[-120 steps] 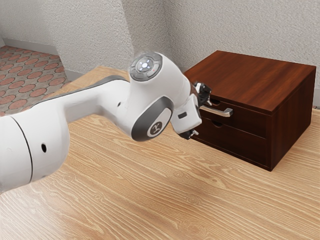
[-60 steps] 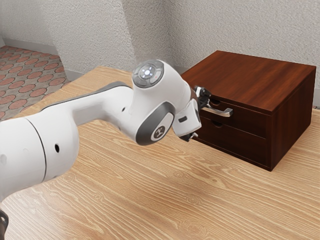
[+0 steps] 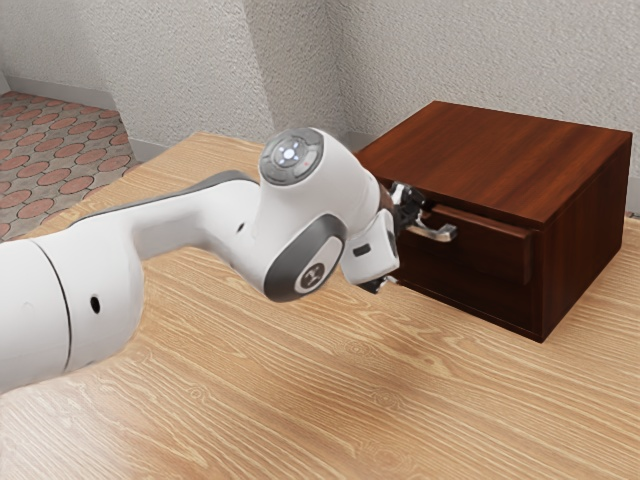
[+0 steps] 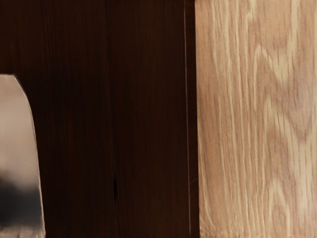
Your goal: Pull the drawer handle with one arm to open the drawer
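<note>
A dark reddish-brown wooden cabinet (image 3: 500, 150) sits on a pale wood worktop (image 3: 350, 400). Its upper drawer (image 3: 480, 250) juts slightly out of the cabinet's front. The black tool (image 3: 415, 220) is hooked on the drawer's curved silver handle (image 3: 437, 233).

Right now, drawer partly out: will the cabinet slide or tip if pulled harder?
Tipping seems unlikely: the cabinet is low, broad and flat on the table. It might slide on the smooth wood. The metal handle looks rigid, possibly slick.
</note>
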Robot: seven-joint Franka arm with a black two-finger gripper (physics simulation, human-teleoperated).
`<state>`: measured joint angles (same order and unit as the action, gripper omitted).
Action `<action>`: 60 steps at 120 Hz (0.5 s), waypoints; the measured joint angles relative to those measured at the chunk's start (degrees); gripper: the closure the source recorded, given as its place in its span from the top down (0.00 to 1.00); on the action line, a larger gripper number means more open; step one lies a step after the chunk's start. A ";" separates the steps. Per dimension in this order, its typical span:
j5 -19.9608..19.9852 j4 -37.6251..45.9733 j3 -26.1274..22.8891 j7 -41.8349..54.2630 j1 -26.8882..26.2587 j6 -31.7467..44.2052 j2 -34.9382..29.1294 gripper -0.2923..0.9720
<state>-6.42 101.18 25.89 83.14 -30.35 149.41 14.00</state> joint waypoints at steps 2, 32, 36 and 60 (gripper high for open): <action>-0.11 0.21 0.03 0.02 -0.05 -0.02 -0.20 0.72; -0.43 4.67 0.90 0.31 -0.53 -0.24 -4.44 0.74; -0.53 5.26 0.94 0.34 -0.75 -0.26 -4.99 0.75; -1.35 8.55 1.08 0.49 -1.30 -0.36 -8.01 0.76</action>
<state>-7.77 109.73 26.98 83.63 -31.64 149.05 5.99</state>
